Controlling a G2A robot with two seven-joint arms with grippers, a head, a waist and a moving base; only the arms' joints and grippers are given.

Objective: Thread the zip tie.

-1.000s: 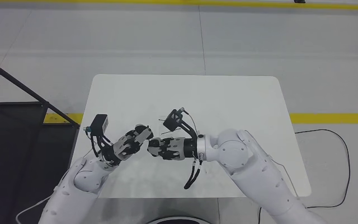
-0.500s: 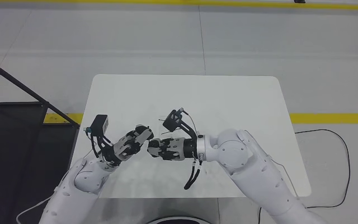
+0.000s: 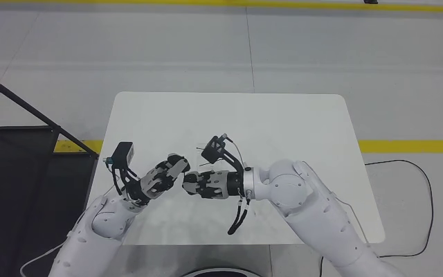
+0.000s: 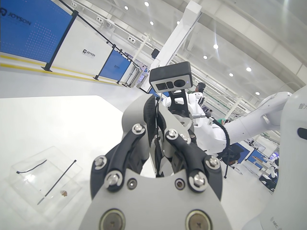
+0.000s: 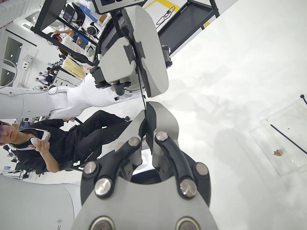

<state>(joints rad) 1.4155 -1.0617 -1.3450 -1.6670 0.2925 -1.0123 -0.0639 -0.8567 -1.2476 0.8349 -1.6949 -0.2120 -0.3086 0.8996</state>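
Pinching zip tie (image 5: 142,92): left tool (image 4: 157,107), right tool (image 5: 146,114); right wrist view reveals it.

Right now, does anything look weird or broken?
Only small things: in the clear tray, a brown scrap lies beside a straight zip tie, and another tie is bent.
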